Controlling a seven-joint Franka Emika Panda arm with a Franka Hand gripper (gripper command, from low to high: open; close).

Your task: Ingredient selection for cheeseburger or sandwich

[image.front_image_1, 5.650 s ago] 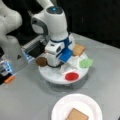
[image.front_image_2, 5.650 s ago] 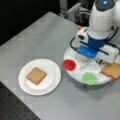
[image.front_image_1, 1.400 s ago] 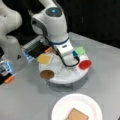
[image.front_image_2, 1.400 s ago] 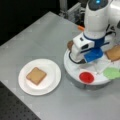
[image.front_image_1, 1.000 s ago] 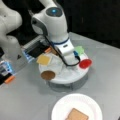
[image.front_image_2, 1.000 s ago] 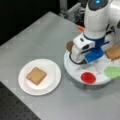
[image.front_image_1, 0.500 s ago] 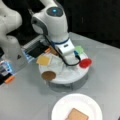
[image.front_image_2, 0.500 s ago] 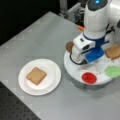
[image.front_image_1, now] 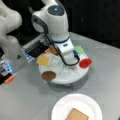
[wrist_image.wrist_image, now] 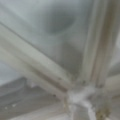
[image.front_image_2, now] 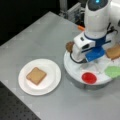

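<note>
1. One toast square point(image.front_image_2: 36, 75) lies flat on the white paper plate point(image.front_image_2: 53, 82) at a front view's left; the same toast square point(image.front_image_1: 77, 115) shows at a front view's bottom on the plate point(image.front_image_1: 60, 110). Nothing else is on it (no patty, no second slice).
2. Grey table point(image.front_image_2: 37, 37) carries both the plate and the round white divided tray point(image.front_image_2: 72, 71); the two stand near each other without touching.
3. Dark brown round patty point(image.front_image_1: 48, 75) rests in a tray compartment at the tray's left edge in a front view point(image.front_image_1: 75, 77); in a front view it peeks out behind the arm's wrist point(image.front_image_2: 69, 46).
4. Yellow cheese square point(image.front_image_1: 43, 60) lies in the tray compartment above the patty.
5. Gripper point(image.front_image_1: 65, 64): lowered over the middle of the tray, hidden under the white wrist housing in both front views point(image.front_image_2: 83, 58). Whether its fingers are spread or pressed together cannot be told, and nothing is seen held. The wrist view shows only white tray dividers point(wrist_image.wrist_image: 50, 72), very close.
6. Second toast square point(image.front_image_2: 113, 52) sits in a tray compartment at a front view's right, beside the arm.
7. Red tomato disc point(image.front_image_2: 89, 77) lies at the tray's near rim; also seen point(image.front_image_1: 85, 63) at the tray's right edge.
8. Green lettuce piece point(image.front_image_2: 113, 71) lies right of the tomato, in the adjoining compartment; also seen point(image.front_image_1: 79, 49) behind the arm.
</note>
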